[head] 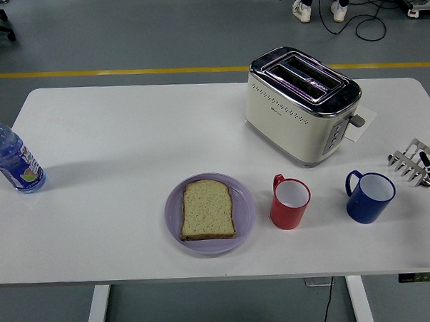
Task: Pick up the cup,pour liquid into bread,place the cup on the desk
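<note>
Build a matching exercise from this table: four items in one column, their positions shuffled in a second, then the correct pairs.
Items:
1. water bottle
2. toaster
3. blue cup
4. bread slice

Places:
A. on the purple plate
B. nearest the right robot hand
C. at the table's left edge
D. far side, behind the red cup

Pairs: 1-C, 2-D, 3-B, 4-A
</note>
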Motion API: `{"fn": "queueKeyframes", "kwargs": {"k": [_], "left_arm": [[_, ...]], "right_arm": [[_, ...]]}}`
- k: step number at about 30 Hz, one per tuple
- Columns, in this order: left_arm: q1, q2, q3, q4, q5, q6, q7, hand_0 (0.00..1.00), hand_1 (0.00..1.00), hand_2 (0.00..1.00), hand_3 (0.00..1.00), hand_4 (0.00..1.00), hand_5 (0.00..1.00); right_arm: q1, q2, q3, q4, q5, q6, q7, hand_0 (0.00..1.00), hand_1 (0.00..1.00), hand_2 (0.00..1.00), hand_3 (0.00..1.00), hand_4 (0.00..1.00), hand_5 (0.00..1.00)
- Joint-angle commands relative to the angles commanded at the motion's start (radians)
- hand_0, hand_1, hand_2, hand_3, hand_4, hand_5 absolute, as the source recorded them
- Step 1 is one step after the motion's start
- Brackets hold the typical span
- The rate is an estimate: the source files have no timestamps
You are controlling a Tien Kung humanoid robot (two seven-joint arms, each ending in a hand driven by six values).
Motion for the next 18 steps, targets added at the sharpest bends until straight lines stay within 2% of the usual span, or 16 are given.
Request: {"fn": "queueKeyframes", "kwargs": {"k": [18], "left_arm": [[-0.005,0.001,-0.006,0.000,0.006,0.001,0.000,0.635,0.641,0.652,0.503,0.240,0.850]], "right_arm": [[0.003,0.004,0.006,0.003,0.011,-0.015,0.000,0.656,0.573,0.634,0.605,0.660,0.374]]}}
